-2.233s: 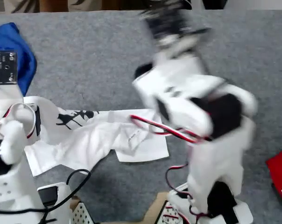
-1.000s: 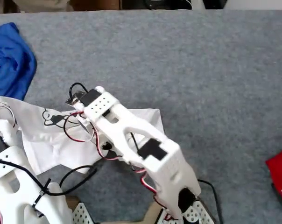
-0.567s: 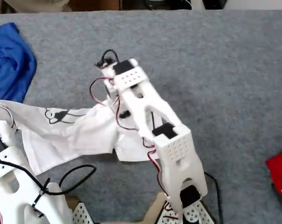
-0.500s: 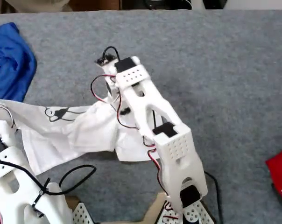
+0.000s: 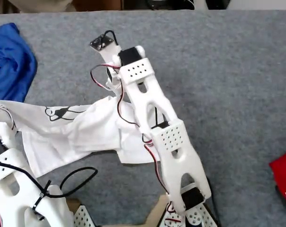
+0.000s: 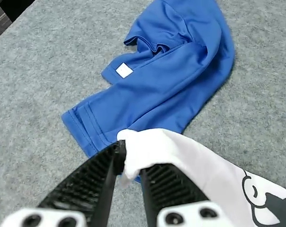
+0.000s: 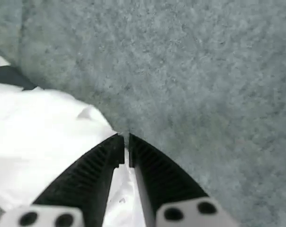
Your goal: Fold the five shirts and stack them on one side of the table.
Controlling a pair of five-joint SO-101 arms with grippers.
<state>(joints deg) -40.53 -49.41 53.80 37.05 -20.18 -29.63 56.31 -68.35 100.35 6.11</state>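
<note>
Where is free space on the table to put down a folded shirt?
The right half of the table is bare, from the right arm to the red item at the edge. The far middle is free too. The left is crowded: blue shirt, white shirt, left arm.

A grey felt-covered table (image 5: 237, 71) carries a crumpled blue fabric shirt (image 5: 8, 56) at its far left. A white cloth shirt (image 5: 72, 135) with black print lies near left, and a flat red item (image 5: 284, 177) at the right edge.
</note>
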